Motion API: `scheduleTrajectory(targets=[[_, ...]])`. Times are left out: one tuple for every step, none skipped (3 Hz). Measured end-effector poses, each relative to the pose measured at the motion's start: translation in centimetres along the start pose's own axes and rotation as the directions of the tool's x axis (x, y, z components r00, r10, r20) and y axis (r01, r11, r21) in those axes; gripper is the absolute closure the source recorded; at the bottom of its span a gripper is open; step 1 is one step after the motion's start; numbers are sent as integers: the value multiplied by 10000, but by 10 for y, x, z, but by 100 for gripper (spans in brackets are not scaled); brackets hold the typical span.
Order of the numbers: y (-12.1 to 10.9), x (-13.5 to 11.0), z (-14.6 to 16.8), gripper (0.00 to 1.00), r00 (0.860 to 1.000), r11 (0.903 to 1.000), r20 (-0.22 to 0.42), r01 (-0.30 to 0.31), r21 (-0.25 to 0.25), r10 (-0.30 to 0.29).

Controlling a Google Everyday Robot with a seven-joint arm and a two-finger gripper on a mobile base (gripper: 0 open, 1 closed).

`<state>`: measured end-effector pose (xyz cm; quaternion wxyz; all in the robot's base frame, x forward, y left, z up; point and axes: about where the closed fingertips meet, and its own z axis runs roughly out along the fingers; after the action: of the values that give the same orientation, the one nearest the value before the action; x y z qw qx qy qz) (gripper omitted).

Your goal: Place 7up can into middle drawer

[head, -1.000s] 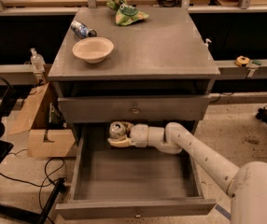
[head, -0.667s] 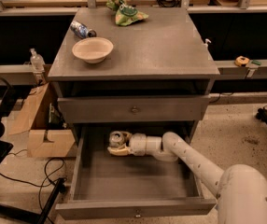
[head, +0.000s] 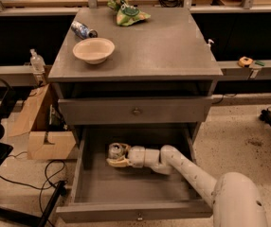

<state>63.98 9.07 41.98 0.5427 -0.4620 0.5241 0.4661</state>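
A Google Everyday Robot's pale arm [head: 187,171] reaches from the lower right into the open middle drawer [head: 126,211] of a grey cabinet [head: 164,46]. Its gripper [head: 114,156] lies low inside the drawer, towards the left and rear, below the front edge of the tabletop. The two fingers are opening around the 7up can [head: 117,150], whose silver top faces up towards the camera. Whether the can touches the drawer floor cannot be told.

Above it the upper drawer [head: 173,110] is closed, with a small round knob [head: 136,111] at the middle of its front panel.

On the tabletop, a cream bowl [head: 94,49] sits near the left edge, somewhat back from the front left corner. A blue and silver can lies on its side just behind the bowl, closer to the back left corner. A green snack bag [head: 126,12] rests at the back edge, left of centre. The three are well apart from the 7up can.

A cardboard box [head: 43,136] stands on the floor beside the cabinet's left side.
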Motion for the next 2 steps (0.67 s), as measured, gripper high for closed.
scheduleTrajectory(targets=[[2, 0, 4, 45, 10000, 10000, 24, -19, -54, 19], [3, 0, 6, 20, 10000, 10000, 40, -26, -92, 26]])
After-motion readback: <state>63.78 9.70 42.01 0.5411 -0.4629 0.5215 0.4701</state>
